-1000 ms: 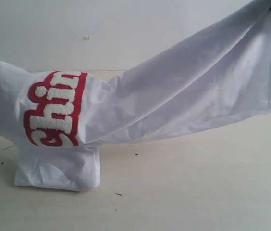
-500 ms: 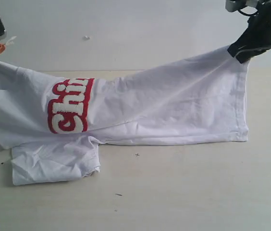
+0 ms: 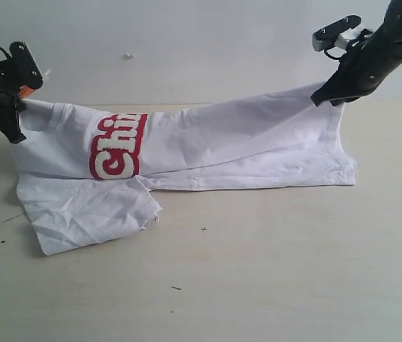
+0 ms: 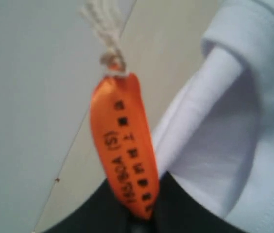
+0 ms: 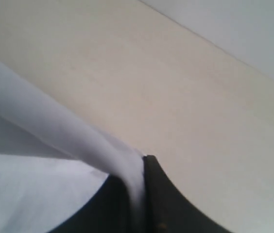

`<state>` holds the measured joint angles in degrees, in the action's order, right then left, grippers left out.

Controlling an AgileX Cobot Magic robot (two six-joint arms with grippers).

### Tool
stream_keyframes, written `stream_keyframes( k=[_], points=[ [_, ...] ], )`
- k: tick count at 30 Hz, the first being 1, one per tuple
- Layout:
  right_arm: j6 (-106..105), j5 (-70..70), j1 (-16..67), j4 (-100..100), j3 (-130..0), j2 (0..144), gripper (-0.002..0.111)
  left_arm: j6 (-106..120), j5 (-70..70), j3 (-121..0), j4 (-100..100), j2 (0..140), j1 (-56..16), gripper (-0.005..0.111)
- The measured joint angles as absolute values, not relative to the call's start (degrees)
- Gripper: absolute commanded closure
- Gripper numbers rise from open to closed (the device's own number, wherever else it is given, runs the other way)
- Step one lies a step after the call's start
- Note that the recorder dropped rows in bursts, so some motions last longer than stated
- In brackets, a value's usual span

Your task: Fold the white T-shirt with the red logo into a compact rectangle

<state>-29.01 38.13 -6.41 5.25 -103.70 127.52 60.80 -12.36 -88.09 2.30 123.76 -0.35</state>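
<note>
Lowered, the shirt sags onto the table.
Ends clamped by left gripper, right gripper; seemingly halved lengthwise, cross-folds left.

The red logo on the white T-shirt has fuzzy white letters outlined in red, turned on their side. In the exterior view "Chi" reads clearly, and the following letter is lost over a fold at the shirt's upper edge. An orange tag beside the shirt's collar, seen close in the left wrist view, carries black print along its length. "(S)" is legible, with what appears to be "165/80A" next to it. The tag's other small characters are too blurred to read.
</note>
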Motion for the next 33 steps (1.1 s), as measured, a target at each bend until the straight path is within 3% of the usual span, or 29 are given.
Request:
stream_keyframes(
  k=[2,5,8,15,19,22,24,25,28,33],
  points=[
    [-29.01,36.02,-6.41,4.0,-103.7,127.65,0.098,60.55,-10.79,-88.09,2.3,123.87,-0.35,0.076],
    [-28.5,33.64,-6.41,3.41,-103.83,127.65,0.082,59.29,-7.74,-88.09,2.3,123.87,-0.35,0.045],
    [-26.19,30.72,-6.41,3.16,-103.91,127.65,0.068,56.71,-4.3,-88.09,2.51,123.87,-0.35,0.03],
    [-21.72,28.45,-6.41,3.48,-103.95,126.48,0.048,49.02,-0.36,-88.36,2.51,122.96,-0.35,0.03],
    [-18.61,29.85,-6.41,3.86,-103.95,123.63,0.047,42.28,-0.36,-88.36,2.51,120.71,0.67,0.03],
    [-18.26,31.52,-6.41,4.55,-103.95,123.01,0.046,37.04,-4.87,-88.36,2.51,120.16,2.01,0.041],
    [-18.36,34.2,-6.41,4.55,-103.95,123.01,0.035,39.7,-9.6,-88.36,2.7,120.27,2.27,0.033],
    [-18.63,35.31,-6.41,4.55,-103.95,123.12,0.031,41.23,-10.81,-88.36,2.7,120.4,2.27,0.022],
    [-18.85,37.33,-6.41,4.29,-103.95,123.12,0.029,42.75,-11.05,-88.36,2.86,120.51,2.27,0.002],
    [-18.85,37.78,-6.41,4.14,-103.95,123.12,0.029,46.37,-10.62,-88.36,4.05,120.51,2.27,0.002]
  ],
)
